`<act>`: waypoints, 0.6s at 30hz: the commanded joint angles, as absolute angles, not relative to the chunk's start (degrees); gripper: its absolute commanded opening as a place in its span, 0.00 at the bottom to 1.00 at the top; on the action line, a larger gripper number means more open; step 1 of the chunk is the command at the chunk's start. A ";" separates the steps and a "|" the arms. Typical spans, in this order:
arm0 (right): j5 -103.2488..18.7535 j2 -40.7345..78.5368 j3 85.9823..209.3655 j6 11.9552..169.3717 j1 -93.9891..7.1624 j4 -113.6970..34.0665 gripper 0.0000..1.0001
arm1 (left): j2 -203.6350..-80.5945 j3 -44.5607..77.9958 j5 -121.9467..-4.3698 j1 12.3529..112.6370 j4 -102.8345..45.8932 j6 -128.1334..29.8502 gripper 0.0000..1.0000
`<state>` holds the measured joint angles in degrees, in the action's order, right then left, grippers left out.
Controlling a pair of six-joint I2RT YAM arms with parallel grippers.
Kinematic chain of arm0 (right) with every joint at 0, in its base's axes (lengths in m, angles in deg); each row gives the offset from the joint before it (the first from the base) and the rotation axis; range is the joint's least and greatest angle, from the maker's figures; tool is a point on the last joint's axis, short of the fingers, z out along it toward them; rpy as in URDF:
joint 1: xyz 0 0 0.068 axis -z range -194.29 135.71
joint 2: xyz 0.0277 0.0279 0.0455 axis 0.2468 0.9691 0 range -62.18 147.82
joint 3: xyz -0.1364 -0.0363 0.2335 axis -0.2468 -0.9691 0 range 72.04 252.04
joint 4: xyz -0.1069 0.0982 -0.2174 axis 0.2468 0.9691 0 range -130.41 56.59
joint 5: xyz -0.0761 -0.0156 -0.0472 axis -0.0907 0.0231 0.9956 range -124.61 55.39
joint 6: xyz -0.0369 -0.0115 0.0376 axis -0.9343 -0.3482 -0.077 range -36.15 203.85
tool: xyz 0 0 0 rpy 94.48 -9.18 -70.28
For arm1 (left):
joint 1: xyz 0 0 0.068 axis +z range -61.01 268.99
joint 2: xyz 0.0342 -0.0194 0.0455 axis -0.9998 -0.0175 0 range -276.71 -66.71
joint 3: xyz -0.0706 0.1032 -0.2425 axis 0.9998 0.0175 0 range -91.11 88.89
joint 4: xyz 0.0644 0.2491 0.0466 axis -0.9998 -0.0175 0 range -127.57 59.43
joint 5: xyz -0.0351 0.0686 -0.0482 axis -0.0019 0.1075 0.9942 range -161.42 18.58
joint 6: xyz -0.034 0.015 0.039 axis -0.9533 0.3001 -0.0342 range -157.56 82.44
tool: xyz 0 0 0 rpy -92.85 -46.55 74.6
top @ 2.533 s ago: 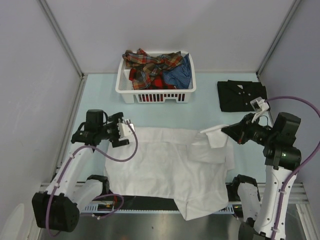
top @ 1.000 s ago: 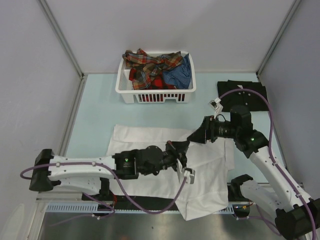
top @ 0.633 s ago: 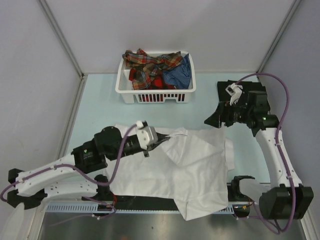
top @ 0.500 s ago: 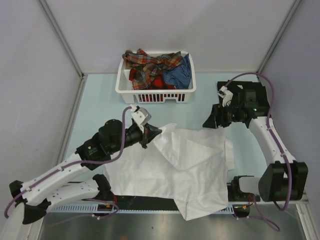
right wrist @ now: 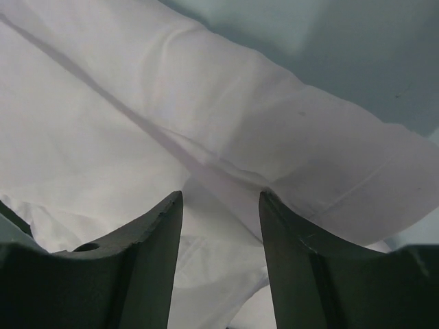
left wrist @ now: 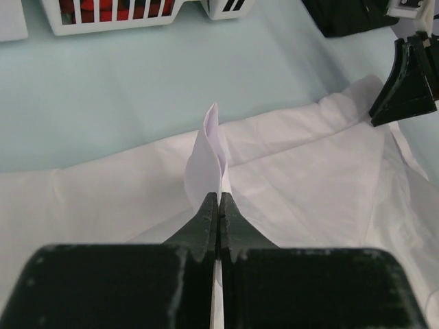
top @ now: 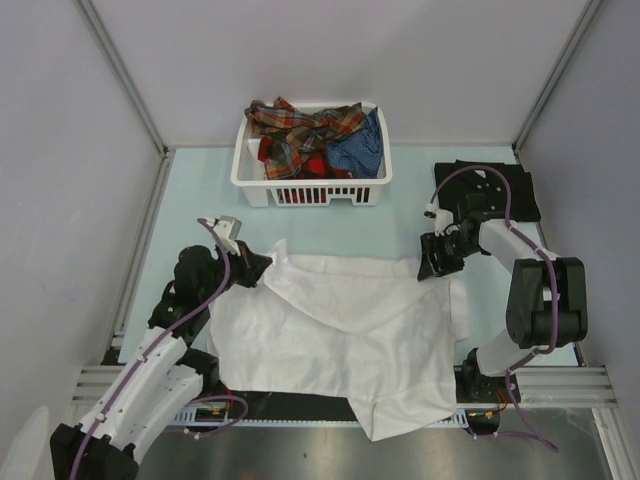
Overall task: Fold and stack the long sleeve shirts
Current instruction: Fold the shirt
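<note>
The left jaws are closed on a pinch of the white shirt (top: 350,330) at its far-left corner, near the left edge of the surface (top: 200,200). In the left wrist view that pinched fold (left wrist: 206,151) stands up as a narrow peak just beyond the closed tips, and the rest of the cloth lies flat around it.

The white shirt is spread across the near middle of the surface. Creases run along its far edge, and its near-right part hangs over the near edge.

At the middle of the far edge stands a white slatted basket (top: 310,192). It holds crumpled plaid shirts (top: 300,125) and, at its right end, a blue shirt (top: 362,150).

The right jaws stand open, pointing down at the far-right corner of the white shirt. In the right wrist view a long fold of the white cloth (right wrist: 288,157) runs across below the gap, and nothing is gripped.

A folded black shirt (top: 525,195) lies in the far-right corner of the surface, apart from the white one.
</note>
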<state>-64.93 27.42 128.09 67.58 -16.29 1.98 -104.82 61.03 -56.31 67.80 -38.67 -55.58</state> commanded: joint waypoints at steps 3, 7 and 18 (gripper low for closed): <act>-60.36 29.22 129.26 65.22 -15.61 2.83 0.51 | -99.77 65.06 -36.91 74.31 -28.49 -52.08 0.00; -60.53 29.84 129.52 64.43 -14.90 3.45 0.50 | -98.96 66.12 -42.40 74.75 -35.29 -49.87 0.00; -62.55 29.23 131.98 61.80 -14.90 9.06 0.44 | -111.88 62.08 -56.65 81.34 -44.28 -50.92 0.19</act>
<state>-61.61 29.89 129.47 64.49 -14.91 5.57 -110.32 65.66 -51.21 79.24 -40.60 -51.08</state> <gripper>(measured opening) 0.451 0.124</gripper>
